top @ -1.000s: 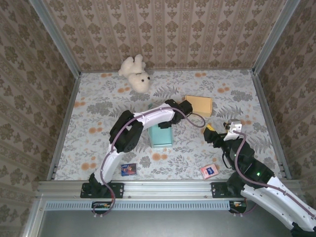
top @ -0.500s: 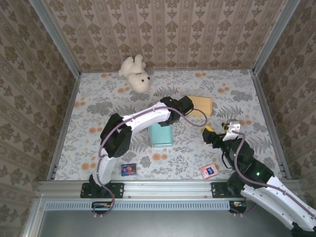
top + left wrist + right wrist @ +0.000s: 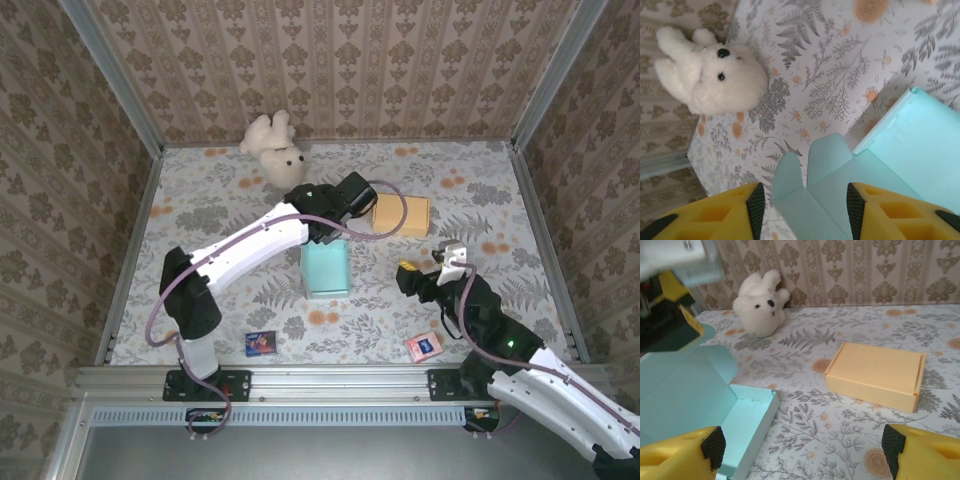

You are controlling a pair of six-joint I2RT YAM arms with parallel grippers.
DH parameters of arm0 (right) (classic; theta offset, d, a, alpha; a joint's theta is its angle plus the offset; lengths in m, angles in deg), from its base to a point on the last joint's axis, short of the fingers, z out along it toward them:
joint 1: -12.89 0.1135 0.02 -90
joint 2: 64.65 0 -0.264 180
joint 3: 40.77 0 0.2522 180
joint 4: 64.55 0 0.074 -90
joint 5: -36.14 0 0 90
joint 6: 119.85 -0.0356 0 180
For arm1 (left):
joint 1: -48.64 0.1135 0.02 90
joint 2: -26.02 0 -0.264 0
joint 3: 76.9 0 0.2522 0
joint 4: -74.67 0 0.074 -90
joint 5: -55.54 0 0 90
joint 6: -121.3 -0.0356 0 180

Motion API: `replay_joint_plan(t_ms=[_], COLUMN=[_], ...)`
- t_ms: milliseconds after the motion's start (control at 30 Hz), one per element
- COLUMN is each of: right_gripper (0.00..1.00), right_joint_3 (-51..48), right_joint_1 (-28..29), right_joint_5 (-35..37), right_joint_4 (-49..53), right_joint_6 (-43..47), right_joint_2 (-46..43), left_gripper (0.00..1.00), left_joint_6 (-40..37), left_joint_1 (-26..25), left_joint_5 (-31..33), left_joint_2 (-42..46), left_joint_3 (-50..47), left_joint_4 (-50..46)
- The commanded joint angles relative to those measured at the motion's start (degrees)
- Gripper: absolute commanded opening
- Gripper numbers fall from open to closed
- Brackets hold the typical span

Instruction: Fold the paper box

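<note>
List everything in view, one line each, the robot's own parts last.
paper box: one, teal, open with its lid up, middle of the table
closed box: one, orange, beyond and to the right of the paper box
plush toy: one, white, far edge of the table by the back wall
blue card: one, near edge, by the left arm's base
pink card: one, pink with a blue patch, near edge on the right
table: one, floral cloth, under everything
walls: patterned beige wallpaper, on three sides
left gripper: one, yellow fingers, jaws apart at the paper box's lid flap
right gripper: one, yellow fingers, open, high over the table right of the paper box
</note>
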Motion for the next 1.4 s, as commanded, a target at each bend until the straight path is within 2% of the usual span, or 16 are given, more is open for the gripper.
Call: replay_joint_plan(t_ms=[0,167,300,533,767,833,1000,1133,1200,1367], right_gripper=[0.85,0.85,0.85,0.85,0.85,0.85,0.85,0.85,0.85,0.84], right_joint_3=[-0.6,-1.1,-1.3,-1.3,-1.1,-1.0,-0.8,-0.6,-0.7,-1.7], right_joint_1=[-0.3,-0.3,-0.3,-0.3,-0.3,-0.3,-0.3,-0.3,-0.3,-0.3], right_joint_5=[-5.3,-8.0,-9.8,-11.3,-11.4,-11.5,-11.4,-11.1,-11.3,-12.1], right_joint_4=[-3.9,-5.5,-6.3,-6.9,-6.8,-6.8,-6.7,-6.8,-7.4,-11.8], right_joint_6=[1.9,2.8,3.4,3.8,4.1,4.1,4.0,3.9,4.1,9.7], right_joint_2=[0.5,0.7,0.9,1.7,2.9,3.1,3.3,3.6,4.1,7.8], left_gripper=[0.53,0.54,0.53,0.51,0.47,0.43,0.24,0.08,0.01,0.00], left_joint_6=[17.4,28.9,34.2,36.7,37.3,36.7,33.5,27.7,22.9,4.7], left_joint_1=[0.2,1.5,2.9,5.8,6.3,6.3,6.5,6.6,6.5,5.6], left_joint_5=[-2.9,-11.1,-15.1,-19.8,-25.1,-24.1,-19.9,-18.1,-16.9,-15.5], left_joint_2=[3.6,10.4,16.2,19.7,18.6,17.9,15.4,13.9,13.2,12.8], left_joint_3=[1.4,-5.5,-12.0,-19.3,-23.1,-22.8,-21.3,-18.9,-16.8,-11.1], left_joint_4=[-5.7,-3.4,1.0,4.5,9.3,9.0,6.3,4.2,2.7,0.5])
